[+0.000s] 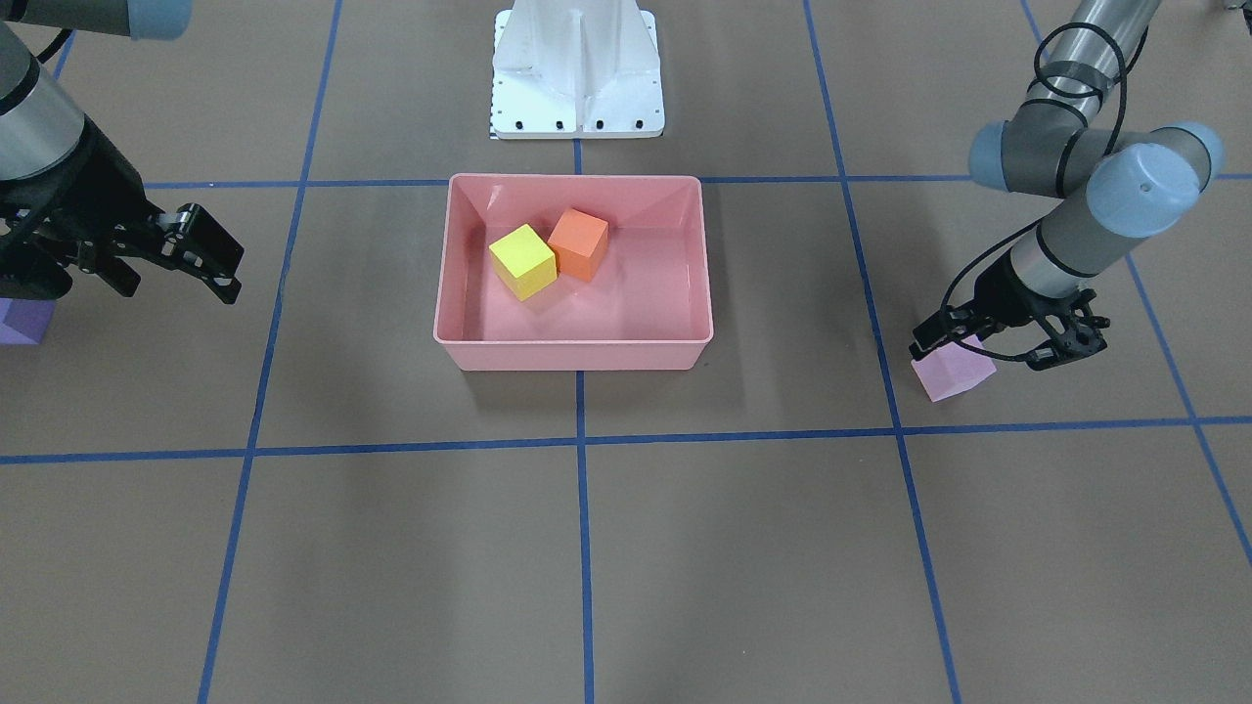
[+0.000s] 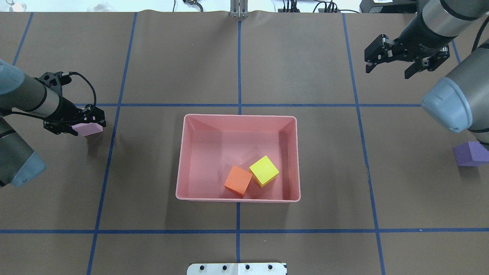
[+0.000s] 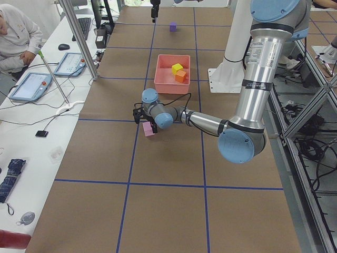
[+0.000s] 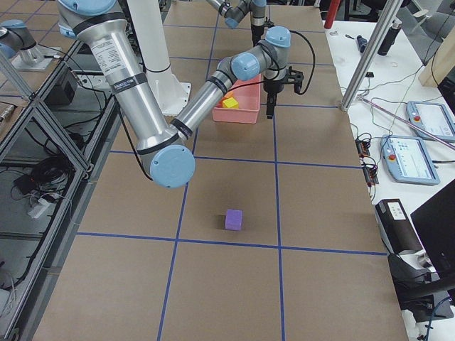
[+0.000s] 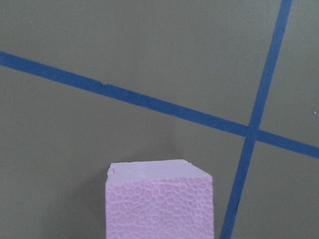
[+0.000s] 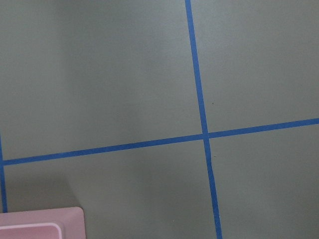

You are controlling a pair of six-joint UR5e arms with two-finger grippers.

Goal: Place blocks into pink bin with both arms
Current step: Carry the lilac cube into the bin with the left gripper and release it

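The pink bin (image 2: 237, 198) (image 1: 572, 342) sits mid-table and holds the yellow block (image 2: 264, 170) (image 1: 522, 260) and the orange block (image 2: 238, 180) (image 1: 578, 243), side by side. A pale pink-lilac block (image 2: 91, 129) (image 1: 954, 376) (image 5: 159, 204) rests on the table. My left gripper (image 2: 85, 128) (image 1: 983, 354) is low over it, open, fingers straddling it. The purple block (image 2: 471, 154) (image 1: 24, 323) (image 4: 234, 219) lies alone on the robot's right side. My right gripper (image 2: 388, 70) (image 1: 181, 288) hangs open and empty above the table, far from that block.
The white base pedestal (image 1: 577, 73) stands behind the bin. Blue tape lines grid the brown table. The right wrist view catches a corner of the bin (image 6: 40, 224). A person (image 3: 16, 37) sits at a side bench with tablets.
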